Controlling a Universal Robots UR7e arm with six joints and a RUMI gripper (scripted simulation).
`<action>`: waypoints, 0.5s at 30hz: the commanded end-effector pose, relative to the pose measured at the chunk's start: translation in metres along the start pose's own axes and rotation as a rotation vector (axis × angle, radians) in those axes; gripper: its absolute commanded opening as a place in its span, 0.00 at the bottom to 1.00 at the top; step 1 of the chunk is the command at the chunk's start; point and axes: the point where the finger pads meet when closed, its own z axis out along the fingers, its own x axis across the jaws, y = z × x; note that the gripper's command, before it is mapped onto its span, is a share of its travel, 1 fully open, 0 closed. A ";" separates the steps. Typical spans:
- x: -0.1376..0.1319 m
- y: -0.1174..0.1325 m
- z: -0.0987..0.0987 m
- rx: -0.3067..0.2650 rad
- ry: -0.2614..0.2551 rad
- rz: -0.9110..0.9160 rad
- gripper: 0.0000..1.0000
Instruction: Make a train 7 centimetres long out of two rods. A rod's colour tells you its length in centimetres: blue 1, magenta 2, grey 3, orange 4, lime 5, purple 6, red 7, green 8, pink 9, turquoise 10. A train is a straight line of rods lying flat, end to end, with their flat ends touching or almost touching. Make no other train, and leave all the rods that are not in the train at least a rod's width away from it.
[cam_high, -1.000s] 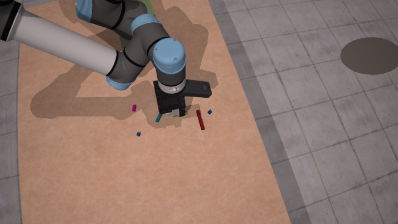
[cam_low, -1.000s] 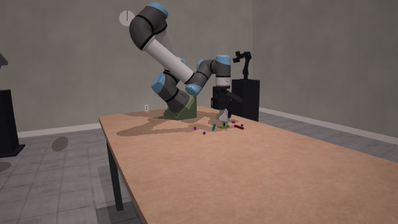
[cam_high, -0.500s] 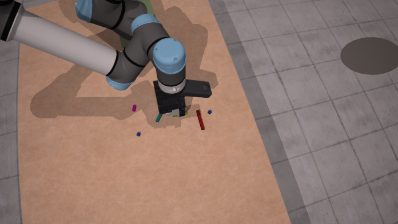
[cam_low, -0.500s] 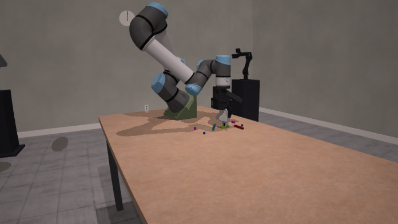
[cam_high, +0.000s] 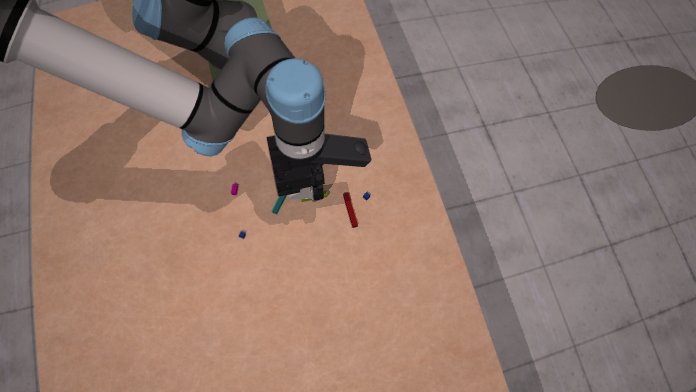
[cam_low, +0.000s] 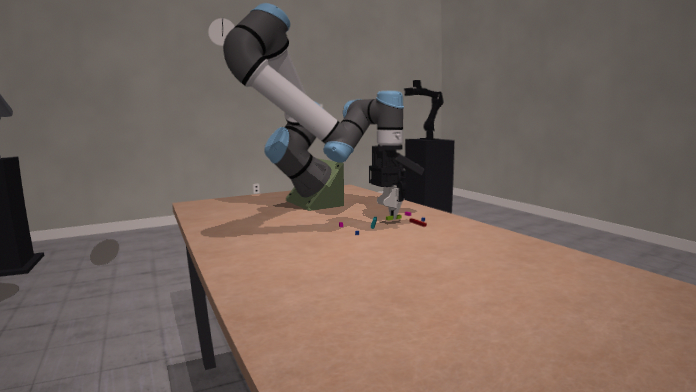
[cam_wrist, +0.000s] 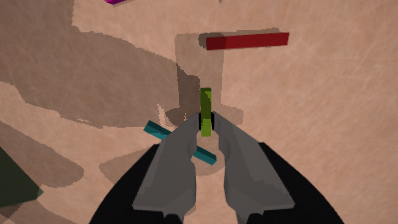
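My gripper (cam_low: 393, 215) (cam_wrist: 205, 113) is shut on a lime rod (cam_high: 325, 194) (cam_low: 389, 218) (cam_wrist: 206, 100), low over the table; any gap beneath it is too small to tell. A magenta rod (cam_high: 234, 189) (cam_low: 341, 224) lies to the left in the top view. Another magenta rod (cam_low: 408, 213) (cam_wrist: 116, 1) lies beyond the gripper, hidden in the top view. One blue rod (cam_high: 242, 234) (cam_low: 357, 233) lies front left, another blue rod (cam_high: 366, 196) (cam_low: 423, 219) at the right. No rods touch end to end.
A red rod (cam_high: 350, 210) (cam_low: 418, 222) (cam_wrist: 250, 41) lies just right of the gripper in the top view. A teal rod (cam_high: 277, 206) (cam_low: 374, 223) (cam_wrist: 206, 155) lies slanted close on its left, partly hidden by it. The green arm base (cam_low: 327, 192) stands at the back.
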 end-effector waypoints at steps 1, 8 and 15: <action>0.000 0.000 -0.019 0.000 0.000 0.001 0.00; 0.000 0.000 -0.047 0.000 0.000 0.001 0.00; 0.000 0.000 -0.071 0.000 0.000 0.001 0.00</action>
